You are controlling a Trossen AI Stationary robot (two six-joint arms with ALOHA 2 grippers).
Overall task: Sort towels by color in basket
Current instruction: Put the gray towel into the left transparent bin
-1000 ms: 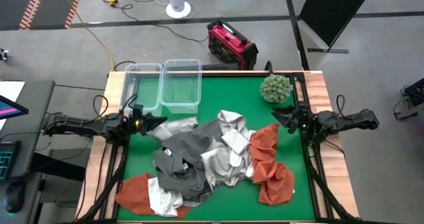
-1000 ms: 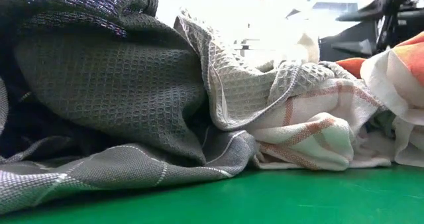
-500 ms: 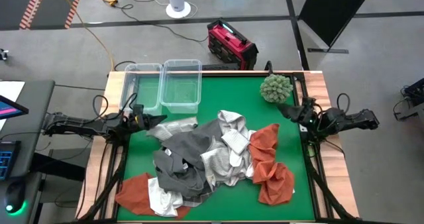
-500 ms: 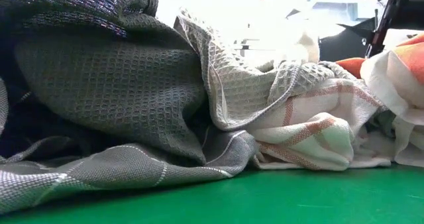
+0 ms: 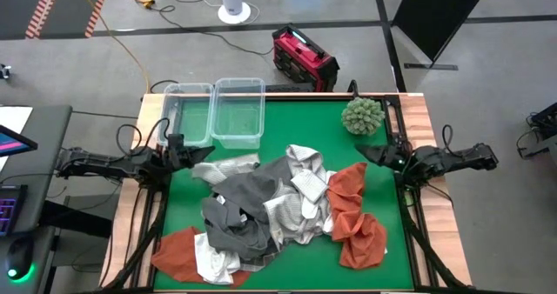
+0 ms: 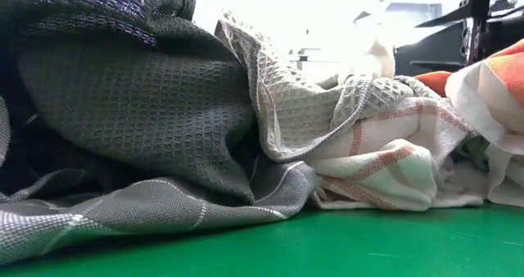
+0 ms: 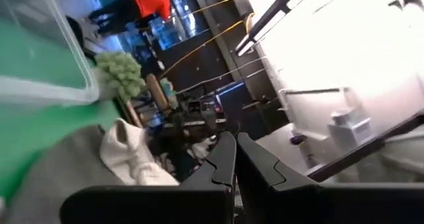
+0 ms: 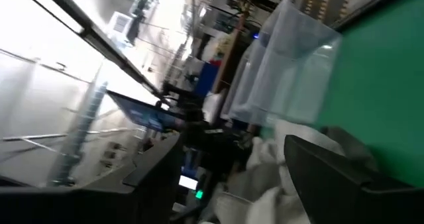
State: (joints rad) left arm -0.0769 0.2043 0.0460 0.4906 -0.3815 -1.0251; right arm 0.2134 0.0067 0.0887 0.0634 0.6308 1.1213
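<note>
The towels lie in a loose heap (image 5: 274, 209) in the middle of the green mat. It holds a dark grey one (image 5: 239, 209), rust-orange ones (image 5: 355, 216) (image 5: 177, 249), a white one (image 5: 213, 263) and light checked ones (image 5: 300, 190). The low view shows the dark grey waffle cloth (image 6: 131, 97) and a white cloth with orange stripes (image 6: 385, 158) up close. My left gripper (image 5: 193, 155) (image 7: 233, 159) hovers shut at the mat's left edge, just short of the heap. My right gripper (image 5: 370, 152) (image 8: 245, 171) hovers open at the right edge, with nothing between its fingers.
Two clear plastic bins (image 5: 238, 111) (image 5: 185, 111) stand side by side at the mat's far left. A round green spiky ball (image 5: 363, 116) sits at the far right corner. Bare green mat (image 5: 305, 124) lies between the bins and the ball.
My right gripper has rolled about its own axis while staying in place at the right edge. My left gripper has tipped its fingers upward a little at the left edge. The towels have not moved.
</note>
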